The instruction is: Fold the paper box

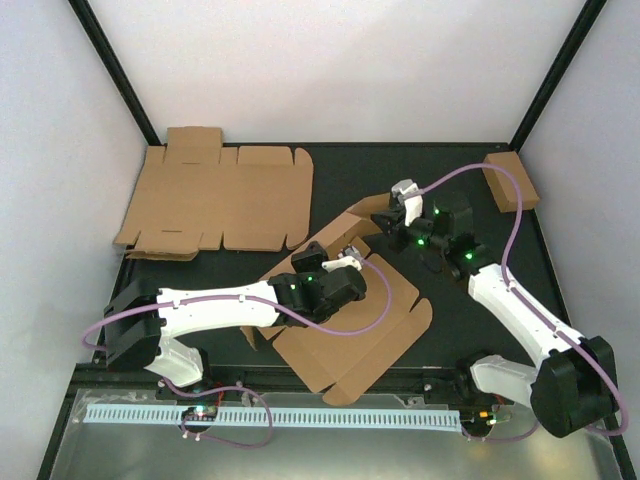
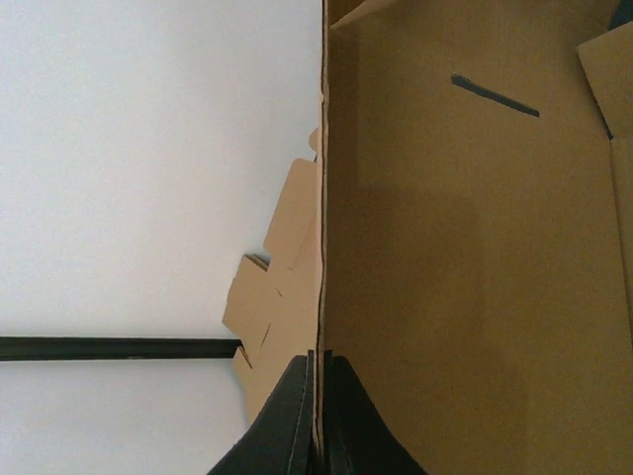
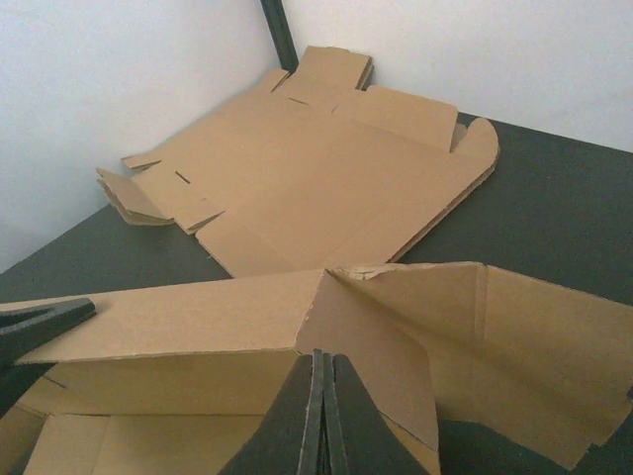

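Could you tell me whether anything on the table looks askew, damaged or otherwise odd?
Nothing is spilled. The paper box lies slanted across the table, half folded, with the left pincer shut on a raised panel and the right pincer shut on nothing. The spare flat cardboard sheet at the far left has a bent, lifted corner flap.

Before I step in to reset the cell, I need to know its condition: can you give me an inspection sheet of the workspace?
Surface: black table, no spills seen.
Job's things: paper box, partly folded, walls raised.
Clutter: flat cardboard sheet far left; small closed box far right.
Grippers: left gripper shut on the paper box; right gripper shut, empty.
Cables: purple cables loop along both arms.
Surroundings: white walls, black frame posts.
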